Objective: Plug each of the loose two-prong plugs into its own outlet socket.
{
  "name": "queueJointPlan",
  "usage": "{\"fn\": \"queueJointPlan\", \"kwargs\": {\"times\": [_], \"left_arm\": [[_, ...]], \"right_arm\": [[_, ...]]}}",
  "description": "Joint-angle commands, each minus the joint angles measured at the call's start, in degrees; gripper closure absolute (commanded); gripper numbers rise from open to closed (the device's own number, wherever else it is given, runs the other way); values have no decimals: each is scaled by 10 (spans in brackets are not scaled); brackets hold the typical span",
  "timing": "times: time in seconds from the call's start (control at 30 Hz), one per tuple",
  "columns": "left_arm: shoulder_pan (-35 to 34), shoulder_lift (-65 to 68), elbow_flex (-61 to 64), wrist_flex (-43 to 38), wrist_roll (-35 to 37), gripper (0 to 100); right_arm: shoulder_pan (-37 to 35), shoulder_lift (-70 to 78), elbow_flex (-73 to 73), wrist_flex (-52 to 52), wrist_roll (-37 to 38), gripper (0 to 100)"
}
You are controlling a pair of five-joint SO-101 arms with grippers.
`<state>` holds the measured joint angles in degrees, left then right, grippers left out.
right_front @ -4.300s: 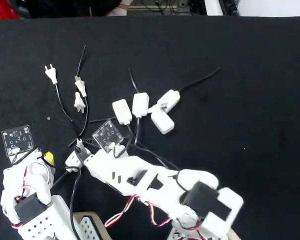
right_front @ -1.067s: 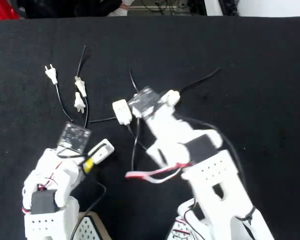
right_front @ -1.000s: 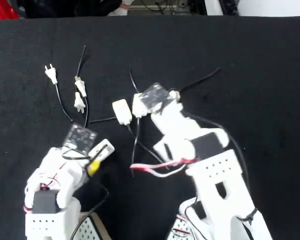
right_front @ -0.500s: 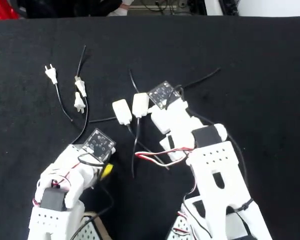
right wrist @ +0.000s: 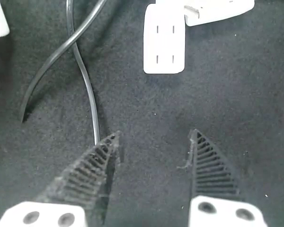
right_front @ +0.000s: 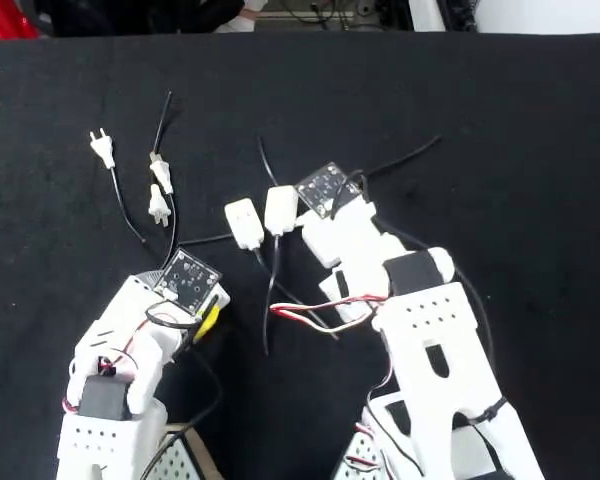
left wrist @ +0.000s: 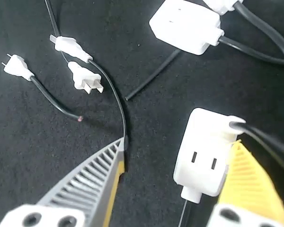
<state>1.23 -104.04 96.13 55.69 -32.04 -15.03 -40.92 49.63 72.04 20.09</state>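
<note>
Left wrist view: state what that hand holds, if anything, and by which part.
Nothing is gripped. The left hand is open; a white outlet socket lies beside its yellow finger, the grey finger well apart.

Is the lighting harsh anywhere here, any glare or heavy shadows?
High view: the black table is evenly lit, without glare or hard shadows. Left wrist view: the white socket block is bright, yet its slots show plainly. Right wrist view: just a soft shadow lies beside one finger of the right pincer.

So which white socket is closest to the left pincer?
The socket between the left pincer's fingers, right against the yellow one. The other sockets lie farther away.
</note>
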Motion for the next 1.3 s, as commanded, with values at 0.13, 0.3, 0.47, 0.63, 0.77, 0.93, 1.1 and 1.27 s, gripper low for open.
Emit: {"fn": "queueJointPlan", "kwargs": {"times": [0.13, 0.3, 0.47, 0.63, 0.77, 0.93, 1.1, 1.27], "left_arm": [[-4, 32, -30, 15, -4, 668], [-4, 177, -178, 69, -1, 672], [-3, 385, -244, 9, 14, 672], [0, 610, -316, -62, 11, 672], [0, 763, -404, -67, 11, 672], [0, 875, -464, -101, 11, 673], [-3, 919, -487, -111, 13, 674], [8, 920, -485, -110, 10, 731]], "right_arm": [[6, 5, -4, -7, 0, 783], [6, 6, -3, -6, -1, 783], [7, 6, -1, -6, -1, 783], [7, 3, 10, -9, 0, 783], [7, 3, 10, -9, 3, 783], [7, 3, 10, -9, 4, 783], [7, 3, 10, -10, 4, 783], [7, 2, 13, -10, 4, 783]]}}
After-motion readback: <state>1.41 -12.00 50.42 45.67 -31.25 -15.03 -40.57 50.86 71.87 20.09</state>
